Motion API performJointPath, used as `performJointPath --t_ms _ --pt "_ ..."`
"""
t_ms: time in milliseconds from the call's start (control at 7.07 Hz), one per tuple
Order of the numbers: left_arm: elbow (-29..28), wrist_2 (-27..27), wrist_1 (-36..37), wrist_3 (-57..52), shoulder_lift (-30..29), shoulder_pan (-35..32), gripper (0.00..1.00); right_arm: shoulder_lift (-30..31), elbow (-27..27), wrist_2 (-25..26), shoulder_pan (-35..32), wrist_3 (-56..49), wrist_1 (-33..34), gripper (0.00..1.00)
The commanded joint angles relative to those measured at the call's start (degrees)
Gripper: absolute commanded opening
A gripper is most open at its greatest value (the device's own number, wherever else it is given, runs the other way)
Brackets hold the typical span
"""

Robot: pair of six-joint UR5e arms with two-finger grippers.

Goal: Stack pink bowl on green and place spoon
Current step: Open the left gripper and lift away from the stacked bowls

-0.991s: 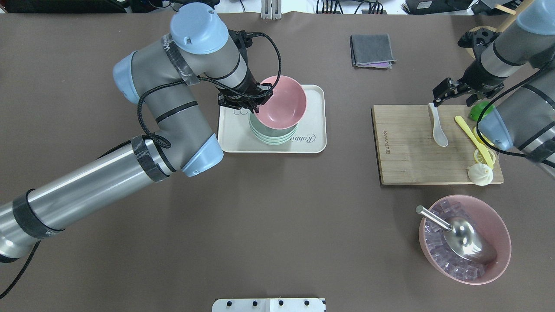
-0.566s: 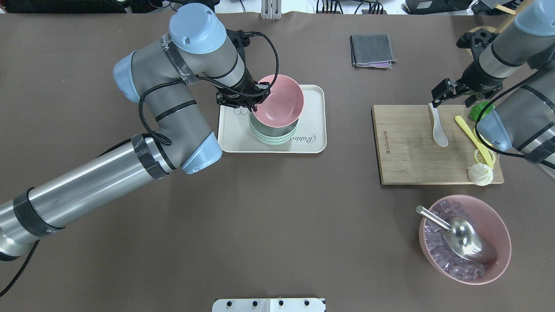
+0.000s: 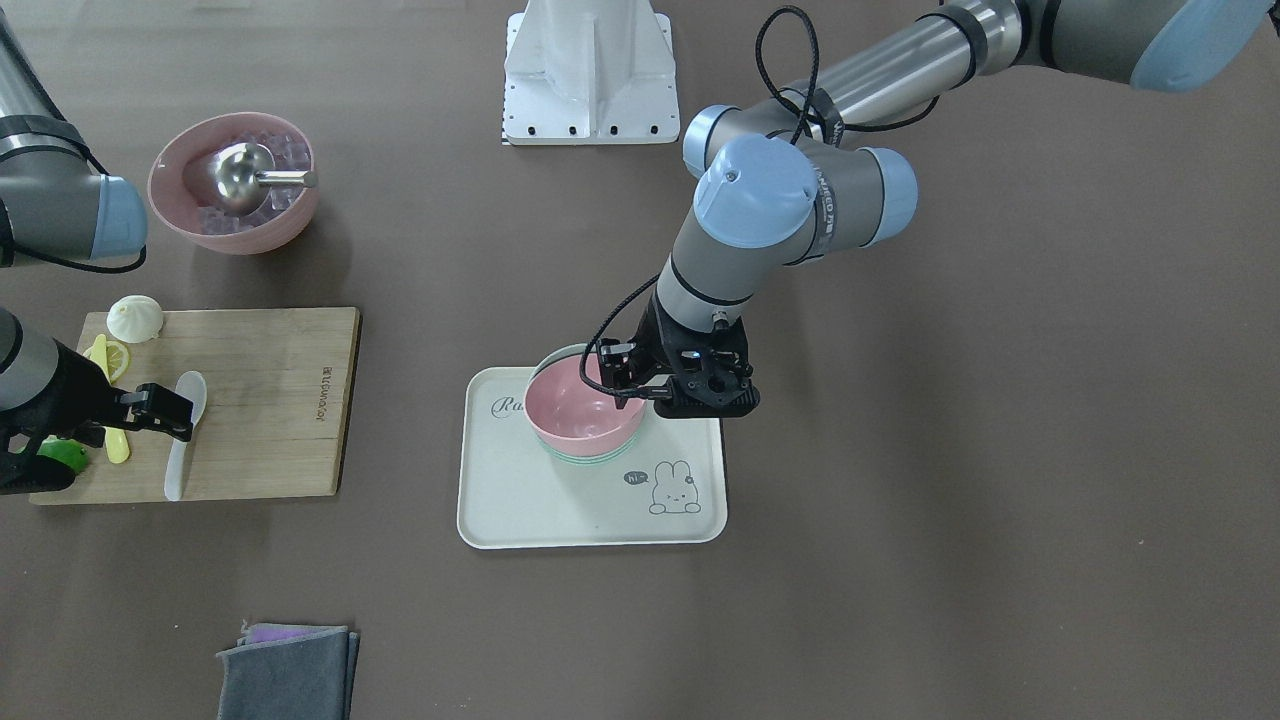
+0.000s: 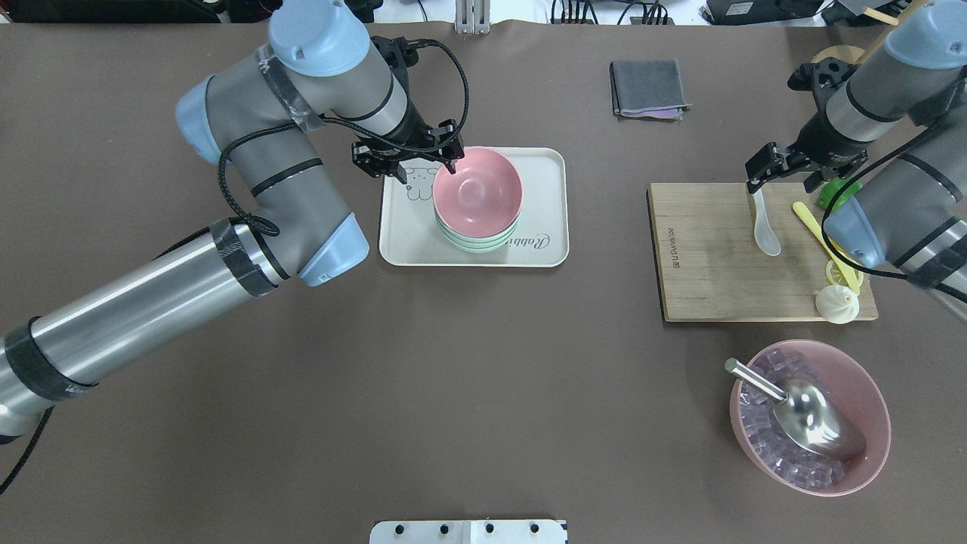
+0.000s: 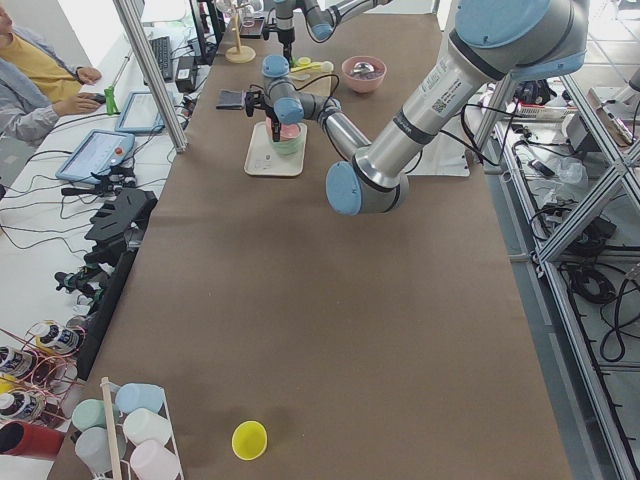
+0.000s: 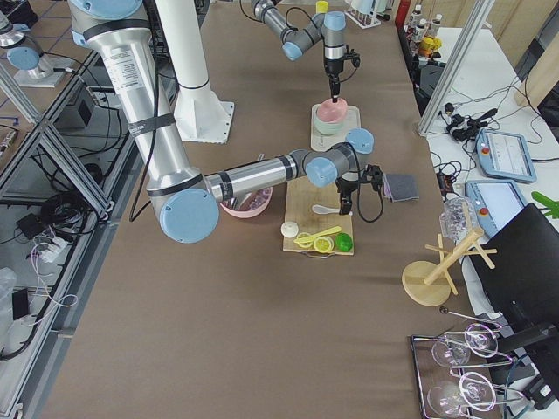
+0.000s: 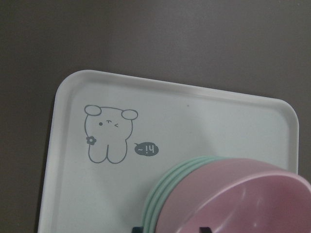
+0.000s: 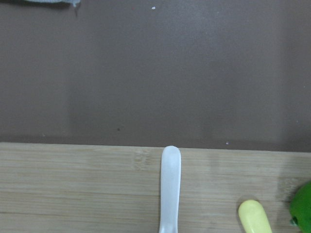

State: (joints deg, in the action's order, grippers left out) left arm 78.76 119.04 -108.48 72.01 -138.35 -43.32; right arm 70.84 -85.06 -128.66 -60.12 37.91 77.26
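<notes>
The pink bowl (image 4: 477, 193) sits level, nested in the stack of green bowls (image 4: 477, 240) on the white rabbit tray (image 4: 540, 204). My left gripper (image 4: 427, 172) is open at the bowl's left rim. In the left wrist view its fingertips (image 7: 204, 227) just show at the bottom edge, spread apart at the pink bowl (image 7: 243, 199). A white spoon (image 4: 763, 223) lies on the wooden board (image 4: 702, 264). My right gripper (image 4: 755, 181) hovers open over the spoon's handle end, not touching it. The handle (image 8: 170, 189) shows in the right wrist view without fingers.
On the board lie a yellow spoon (image 4: 820, 230), a lemon slice, a white bun (image 4: 836, 304) and a green object (image 4: 835, 195). A second pink bowl (image 4: 869, 393) with ice and a metal scoop stands front right. A grey cloth (image 4: 648, 89) lies at the back.
The pink bowl went from tilted in my left gripper to level on the green stack. The left gripper has opened and shifted left. The right gripper barely moved.
</notes>
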Motion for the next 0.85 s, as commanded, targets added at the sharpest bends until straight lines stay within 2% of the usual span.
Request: performJointPath --t_ms 0,142,566,708 --pt "6.36 2.86 0.02 -1.16 6.03 -3.60 0.98 -0.18 0.77 0.08 0.62 0.06 0.00 0.97" --pt "8.40 2.95 0.20 -5.35 8.86 -4.66 0.98 -0.26 2.34 0.08 1.40 0.06 0.00 0.94" --pt "8.69 4.45 0.20 -6.09 9.59 -6.78 0.98 -0.26 3.76 0.08 2.64 0.06 0.00 0.66" --pt "8.77 4.45 0.20 -6.09 9.59 -7.13 0.98 -0.35 4.37 0.08 2.90 0.06 0.00 0.65"
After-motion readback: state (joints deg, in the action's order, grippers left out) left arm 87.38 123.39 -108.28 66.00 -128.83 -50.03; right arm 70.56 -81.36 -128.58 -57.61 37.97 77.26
